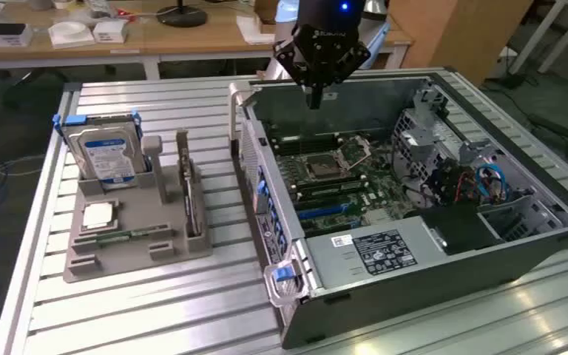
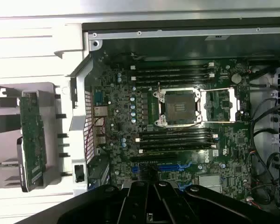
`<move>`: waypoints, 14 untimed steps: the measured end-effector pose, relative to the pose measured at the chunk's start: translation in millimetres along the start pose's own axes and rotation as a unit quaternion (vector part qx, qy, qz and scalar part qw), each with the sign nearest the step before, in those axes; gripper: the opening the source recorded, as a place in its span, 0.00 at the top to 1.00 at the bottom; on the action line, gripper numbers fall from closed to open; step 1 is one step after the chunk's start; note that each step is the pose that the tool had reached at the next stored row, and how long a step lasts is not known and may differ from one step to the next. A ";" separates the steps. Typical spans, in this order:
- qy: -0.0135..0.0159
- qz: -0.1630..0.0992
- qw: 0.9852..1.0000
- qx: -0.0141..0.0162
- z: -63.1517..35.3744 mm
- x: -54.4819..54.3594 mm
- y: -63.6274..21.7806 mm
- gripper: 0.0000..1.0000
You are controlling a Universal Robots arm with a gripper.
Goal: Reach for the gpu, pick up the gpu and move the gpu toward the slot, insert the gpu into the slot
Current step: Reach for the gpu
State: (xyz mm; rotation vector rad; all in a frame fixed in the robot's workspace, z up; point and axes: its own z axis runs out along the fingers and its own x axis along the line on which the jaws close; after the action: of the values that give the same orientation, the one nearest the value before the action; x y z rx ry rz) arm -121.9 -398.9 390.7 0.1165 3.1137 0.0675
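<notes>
The black claw [image 1: 315,100] is hanging pinched shut and empty above the open dark metal computer case [image 1: 413,288], its green motherboard [image 1: 368,185] and blue plastic slot [image 1: 322,211] lying beneath, while the gpu [image 1: 191,191], a thin dark-green circuit card with a silver bracket, is standing on edge in a grey plastic holder [image 1: 136,255] well off to the claw's side.
</notes>
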 end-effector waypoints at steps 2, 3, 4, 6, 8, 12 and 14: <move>0.000 0.000 1.000 0.000 0.1 0.6 0.0 0.90; 0.000 0.000 1.000 0.000 0.1 1.5 -0.1 0.90; 0.000 0.000 1.000 0.000 0.1 3.1 -0.2 0.90; 0.000 0.000 1.000 0.000 -0.1 7.1 -0.5 0.90; 0.000 0.000 1.000 0.000 -0.3 13.4 -1.0 0.90; 0.000 0.000 1.000 0.000 -0.5 27.0 -2.0 0.90; 0.000 0.000 1.000 0.000 -0.7 35.4 -2.7 0.90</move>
State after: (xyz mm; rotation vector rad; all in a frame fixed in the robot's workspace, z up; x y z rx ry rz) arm -157.4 -398.9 390.5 0.1163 3.1137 0.0676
